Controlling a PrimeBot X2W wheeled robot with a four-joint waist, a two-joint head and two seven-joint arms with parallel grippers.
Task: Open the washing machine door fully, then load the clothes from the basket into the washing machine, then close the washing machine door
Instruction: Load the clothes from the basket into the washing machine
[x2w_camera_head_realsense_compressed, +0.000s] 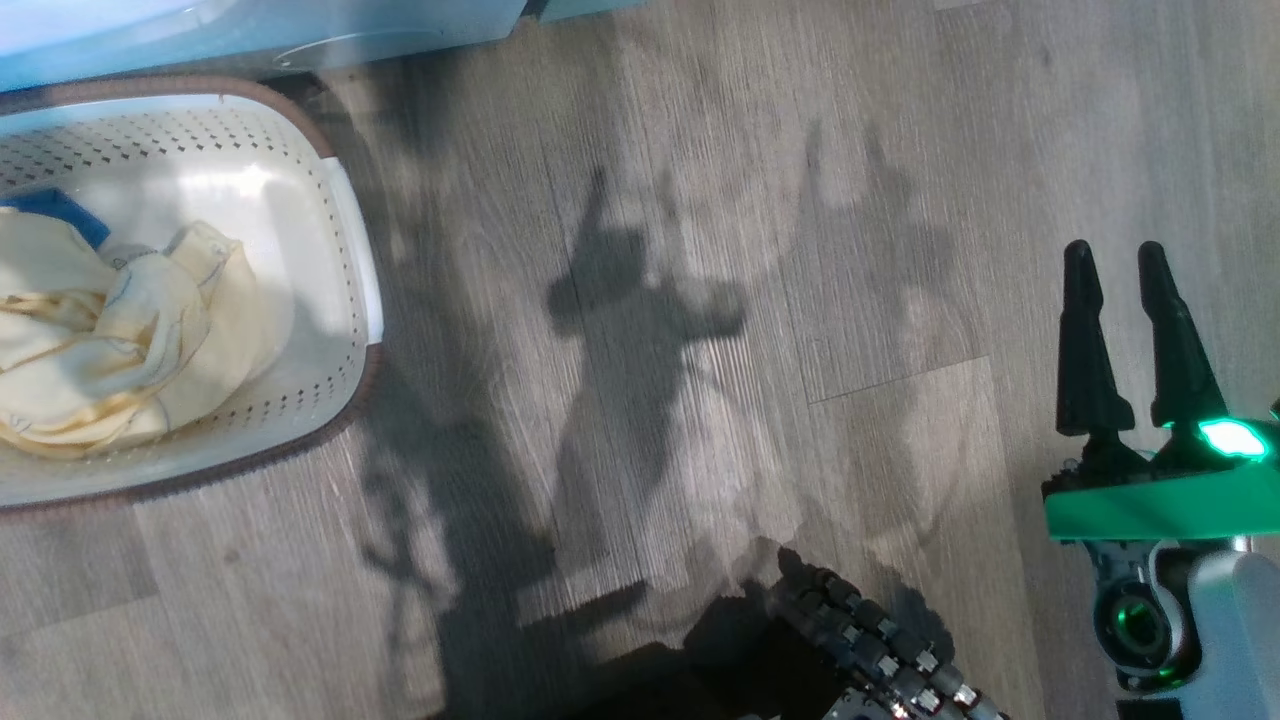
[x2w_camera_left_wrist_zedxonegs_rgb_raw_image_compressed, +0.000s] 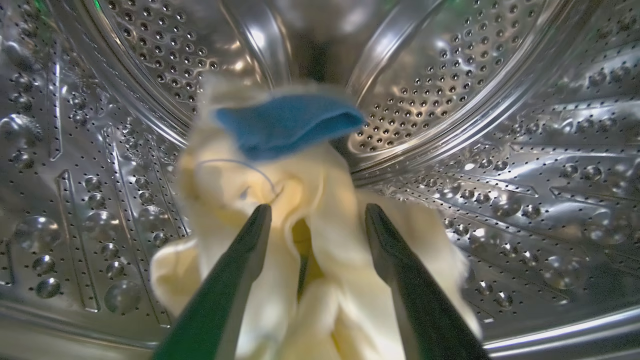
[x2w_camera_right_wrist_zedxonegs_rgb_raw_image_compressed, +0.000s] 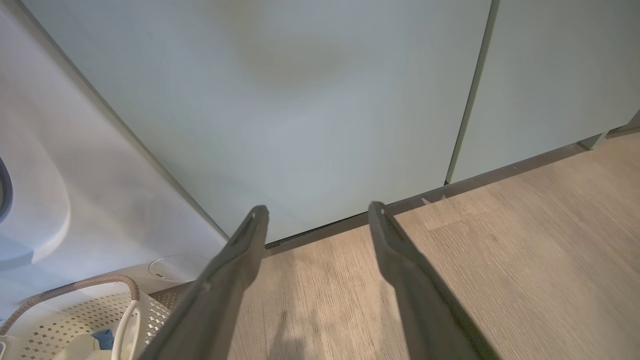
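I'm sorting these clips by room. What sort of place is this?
Probably a home laundry area: a perforated steel washing machine drum with a garment inside, a basket of cream clothes on wood-look flooring, and pale cabinet doors nearby.

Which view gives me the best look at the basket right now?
Head view: the basket sits open from above, cream garments inside. Right wrist view catches one corner, rim and handle. Left wrist view faces the steel drum instead.
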